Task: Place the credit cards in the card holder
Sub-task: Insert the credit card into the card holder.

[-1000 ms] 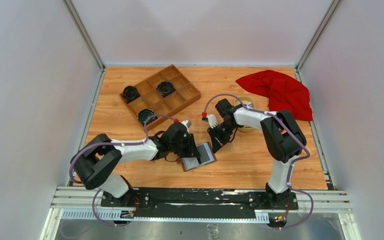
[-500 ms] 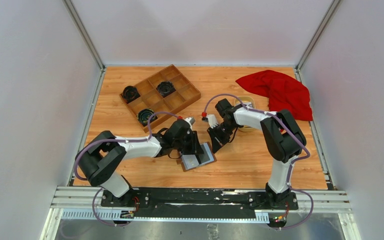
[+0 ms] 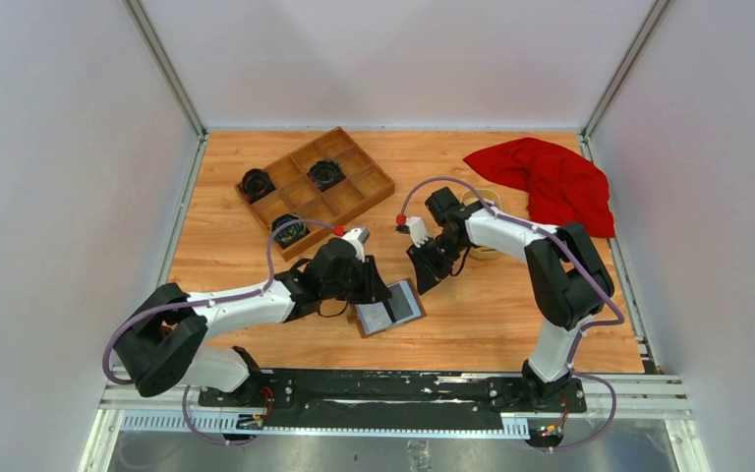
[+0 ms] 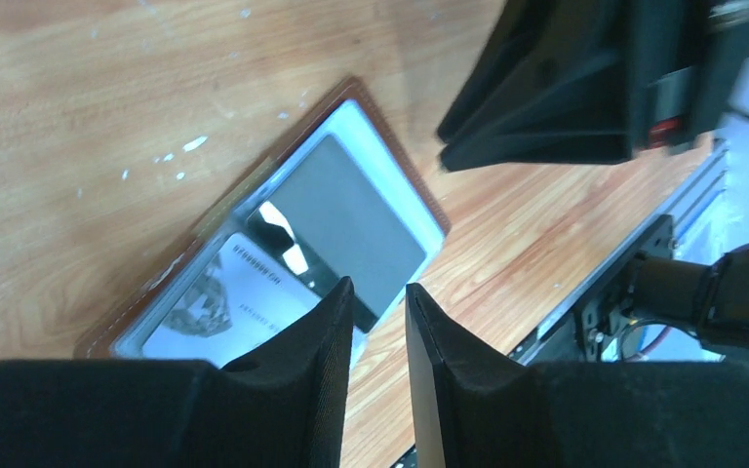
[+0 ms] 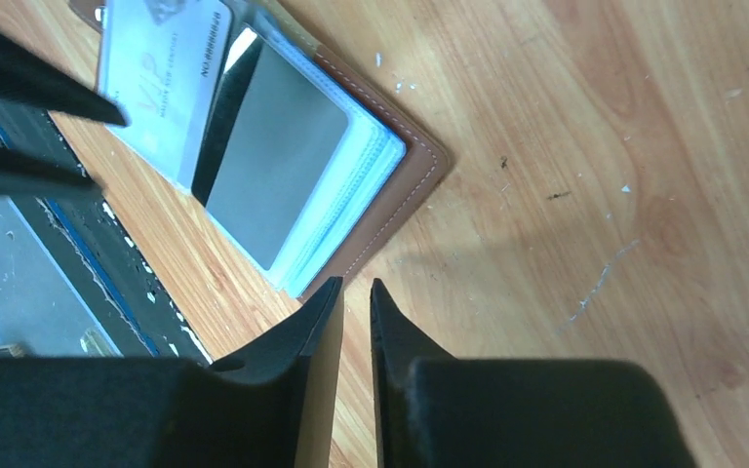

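— Which step are they on?

— Loading the cards, I'd say, and near its end. On the left, the left fingers (image 4: 302, 370) hang just over the card holder (image 3: 390, 307), a narrow gap between them and nothing in it.

— And the holder?

— Lying open on the bench (image 3: 492, 329), near the front edge, in the middle between the two arms. Its left half carries a whitish printed card (image 4: 219, 302), its right half a grey card (image 4: 351, 219) that looks to sit under a clear sleeve.

— The other arm?

— The right fingers (image 5: 302, 380) stand just beyond the holder's right edge, above bare wood. They are barely parted too, and empty.

— So what next?

— My guess: check that the printed card is fully seated. If not, one arm has to pin the leather while the other nudges the card in along the pocket, flat and slowly. Otherwise it's fetching another card or folding the holder shut.

— Anything you can't make out?

— A fair bit. Whether the printed card is inside a pocket or only resting on top, I can't tell; its near end is covered by the left fingers. There's a dark wedge between the two cards that could be a third card or just pocket lining. Whether the left fingertips touch the card is unclear. Further right, a yellowish dish (image 3: 481, 196) is mostly hidden behind the right arm, so any spare cards in it are out of sight.
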### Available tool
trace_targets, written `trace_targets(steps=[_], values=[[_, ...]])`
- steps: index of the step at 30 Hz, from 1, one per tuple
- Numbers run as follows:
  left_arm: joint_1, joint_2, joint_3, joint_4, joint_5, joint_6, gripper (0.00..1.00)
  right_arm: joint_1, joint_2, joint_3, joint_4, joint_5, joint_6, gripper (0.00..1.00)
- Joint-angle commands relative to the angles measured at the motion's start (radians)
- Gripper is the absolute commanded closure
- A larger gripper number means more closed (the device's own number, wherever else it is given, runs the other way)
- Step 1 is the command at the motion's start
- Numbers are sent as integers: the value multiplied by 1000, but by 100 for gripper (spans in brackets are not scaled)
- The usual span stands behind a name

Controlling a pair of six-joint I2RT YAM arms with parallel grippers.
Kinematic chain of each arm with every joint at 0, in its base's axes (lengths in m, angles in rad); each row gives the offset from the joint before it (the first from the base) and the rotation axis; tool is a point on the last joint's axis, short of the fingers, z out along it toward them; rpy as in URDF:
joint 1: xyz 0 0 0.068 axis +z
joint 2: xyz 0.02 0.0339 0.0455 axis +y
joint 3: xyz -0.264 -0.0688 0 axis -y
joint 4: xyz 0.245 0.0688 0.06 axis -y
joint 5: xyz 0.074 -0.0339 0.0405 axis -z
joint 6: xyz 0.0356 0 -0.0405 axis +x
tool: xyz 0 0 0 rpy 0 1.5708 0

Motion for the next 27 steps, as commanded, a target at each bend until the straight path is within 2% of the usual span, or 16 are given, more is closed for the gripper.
trace_targets(steps=[1, 4, 6, 15, 18, 27], values=[[-5, 40, -34, -3, -1, 12, 71, -1, -41, 3, -31, -14, -56, 79], [-5, 83, -20, -1, 18, 6, 71, -1, -30, 4, -35, -36, -61, 69], [-5, 88, -11, -1, 11, 8, 70, 0, -19, 4, -40, -53, -59, 65], [-5, 141, 1, -1, -14, 5, 64, 0, 36, 16, -52, -80, -53, 65], [-5, 155, 7, -2, -21, 1, 59, 1, 39, 15, -52, -80, -53, 65], [-5, 199, 31, -1, -13, -11, 58, 2, 64, 20, -59, -85, -50, 66]])
